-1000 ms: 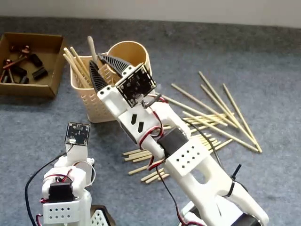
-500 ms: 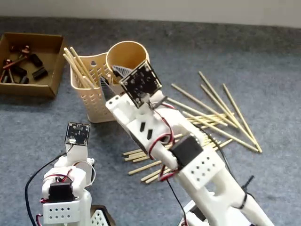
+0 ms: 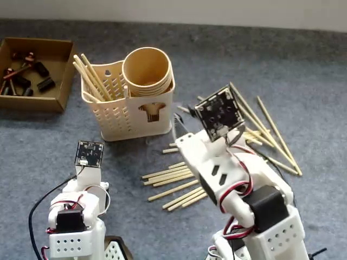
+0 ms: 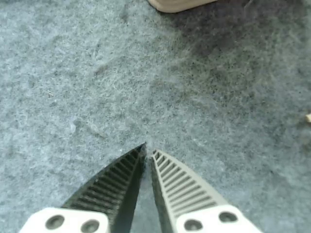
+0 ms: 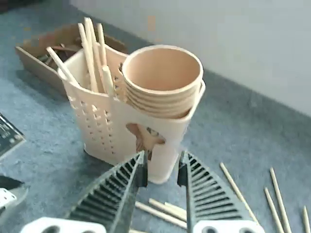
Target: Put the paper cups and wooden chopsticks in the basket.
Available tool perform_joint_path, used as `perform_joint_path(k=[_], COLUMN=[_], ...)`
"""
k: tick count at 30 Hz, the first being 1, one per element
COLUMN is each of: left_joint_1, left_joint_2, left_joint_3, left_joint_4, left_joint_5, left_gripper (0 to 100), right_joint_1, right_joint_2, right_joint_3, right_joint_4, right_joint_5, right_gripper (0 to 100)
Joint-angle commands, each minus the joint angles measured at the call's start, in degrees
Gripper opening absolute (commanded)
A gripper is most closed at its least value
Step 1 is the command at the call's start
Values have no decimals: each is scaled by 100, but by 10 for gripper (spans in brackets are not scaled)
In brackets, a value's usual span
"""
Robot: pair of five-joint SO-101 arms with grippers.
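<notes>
Covering the table, grey felt (image 3: 43, 141) runs to a pale far wall (image 3: 217, 8). Basket (image 3: 127, 111), far left of centre, holds stacked cups (image 3: 147, 70) and chopsticks (image 3: 87, 73). Right gripper (image 5: 161, 162), jaws slightly apart, hangs just near-right of it, above loose sticks (image 3: 168, 184). Left gripper (image 4: 148, 148), jaws together, over bare felt, near-left.

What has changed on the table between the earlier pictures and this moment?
The right end effector drew back from above the basket toward its own base and now hangs empty beside the basket, near the loose chopsticks. The left end effector, the basket and the paper cups stayed in place.
</notes>
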Motion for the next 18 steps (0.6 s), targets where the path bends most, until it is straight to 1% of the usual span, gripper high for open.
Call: perform_joint_path(k=[1,3,6,12,18], left_joint_1=[-48,-48,-48,-48,-57], left_joint_2=[-40,-40,-40,-40,-40], left_joint_3=[119,119,119,119,119], left_joint_4=[18,18,18,-88,-97], left_joint_5=[-26,-26,-35,-35,-35], left_gripper=[7,7,7,7,7], right_joint_1=[479,743,1191,1842,2677], right_joint_2=[-163,-180,-180,-189,-189], right_joint_3=[-198,-198,-22,1103,1754], right_joint_4=[822,1174,1534,1508,1508], right_joint_5=[-237,-580,-809,-835,-826], right_gripper=[116,116,116,116,116])
